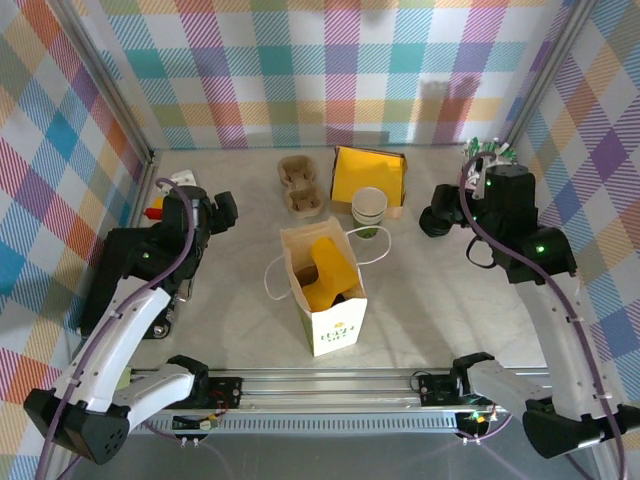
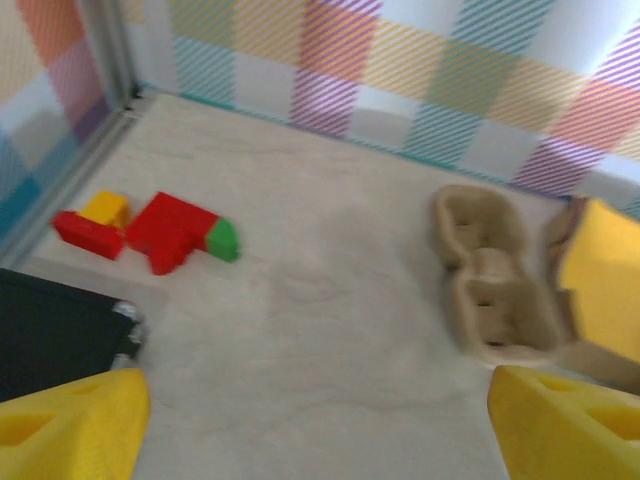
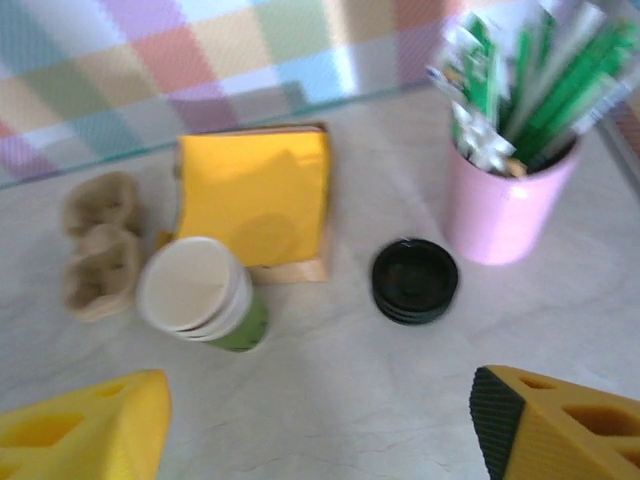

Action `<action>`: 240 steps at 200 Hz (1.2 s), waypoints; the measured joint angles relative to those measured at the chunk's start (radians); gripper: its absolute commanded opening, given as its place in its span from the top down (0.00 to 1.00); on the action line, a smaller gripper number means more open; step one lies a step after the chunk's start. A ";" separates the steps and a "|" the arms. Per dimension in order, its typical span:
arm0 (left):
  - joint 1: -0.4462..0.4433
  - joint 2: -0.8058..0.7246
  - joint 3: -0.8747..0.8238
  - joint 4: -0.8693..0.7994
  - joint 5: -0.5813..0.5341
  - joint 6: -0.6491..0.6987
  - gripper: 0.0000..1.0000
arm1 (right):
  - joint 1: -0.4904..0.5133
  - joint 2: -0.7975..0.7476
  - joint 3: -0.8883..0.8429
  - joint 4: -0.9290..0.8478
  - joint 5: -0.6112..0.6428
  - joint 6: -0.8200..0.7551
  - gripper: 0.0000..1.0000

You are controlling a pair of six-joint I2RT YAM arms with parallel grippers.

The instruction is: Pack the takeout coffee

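Upright in the middle, a white paper bag [image 1: 335, 325] with looped string handles, mouth open. Inside, a folded yellow sheet [image 1: 328, 268] beside a dark patch, possibly the black lid of the takeout coffee [image 1: 345, 293], too murky to tell. Behind the bag, a moulded pulp cup carrier [image 1: 302, 186], yellow napkins [image 1: 368, 175] and stacked lidless paper cups [image 1: 369, 208]. Beside a pink cup of sticks [image 3: 505, 205], round black plastic lids [image 3: 415, 282]. Left gripper [image 2: 320, 420] with blocky yellow fingers wide apart; right gripper [image 3: 320, 430] likewise spread, clamping nothing.
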 measured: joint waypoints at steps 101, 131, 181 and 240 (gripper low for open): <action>0.105 0.186 -0.523 0.632 -0.167 0.178 0.01 | -0.096 0.010 -0.682 0.576 0.106 -0.071 0.01; 0.122 0.220 -0.650 0.829 -0.237 0.208 0.00 | -0.112 0.040 -0.799 0.763 0.130 -0.103 0.01; 0.177 0.341 -0.706 1.070 -0.232 0.209 0.00 | -0.140 0.157 -0.918 1.095 0.100 -0.187 0.01; 0.178 0.452 -0.763 1.365 -0.079 0.244 0.00 | -0.161 0.370 -0.950 1.426 -0.045 -0.267 0.01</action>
